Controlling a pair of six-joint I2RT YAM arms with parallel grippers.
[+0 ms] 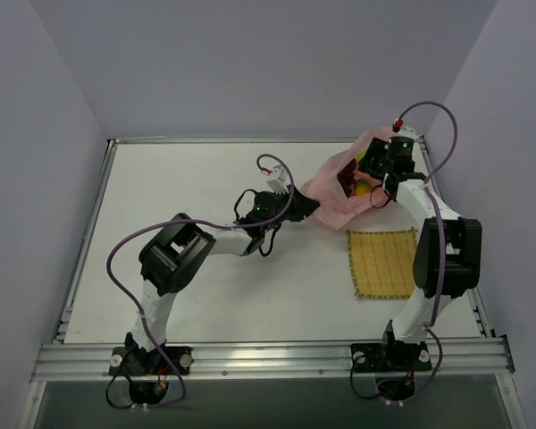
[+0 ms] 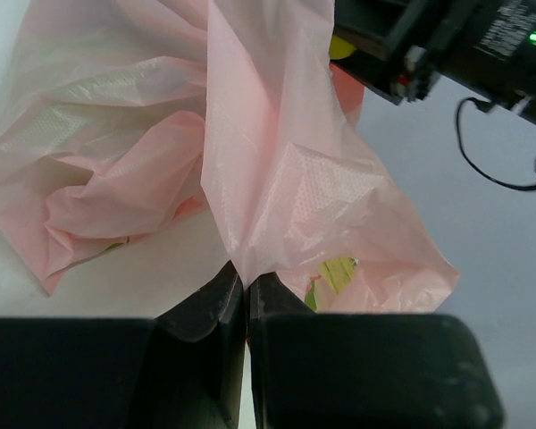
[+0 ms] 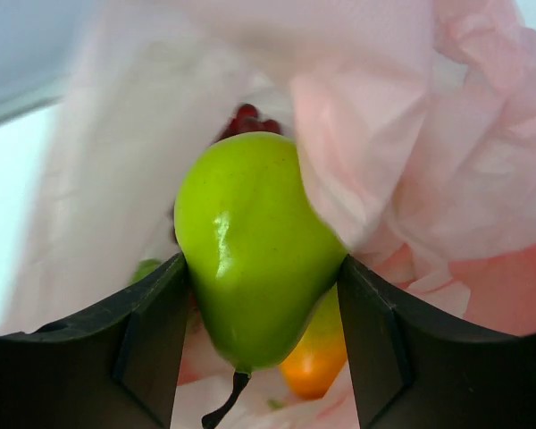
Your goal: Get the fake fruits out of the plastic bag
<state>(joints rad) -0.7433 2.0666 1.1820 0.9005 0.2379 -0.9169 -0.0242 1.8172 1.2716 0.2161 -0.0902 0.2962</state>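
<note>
Plastic bag (image 2: 277, 179), pinched in left jaws, may drag along w/ green fruit (image 3: 250, 241) clenched in right jaws, as film seems (blurry) draped on it.

The plastic bag (image 1: 335, 201) bulks at the far right. Its mouth is filled by the right pincer (image 3: 263, 295) clamped on a green fruit (image 3: 250, 232), with pink film crowding both fingers (tightest on the right). The left pincer (image 2: 247, 286), pinching a bag fold, and its arm bar the middle. Open tabletop (image 1: 179, 179) lies far left, and the yellow mat (image 1: 384, 262) lies flat at near right.
</note>
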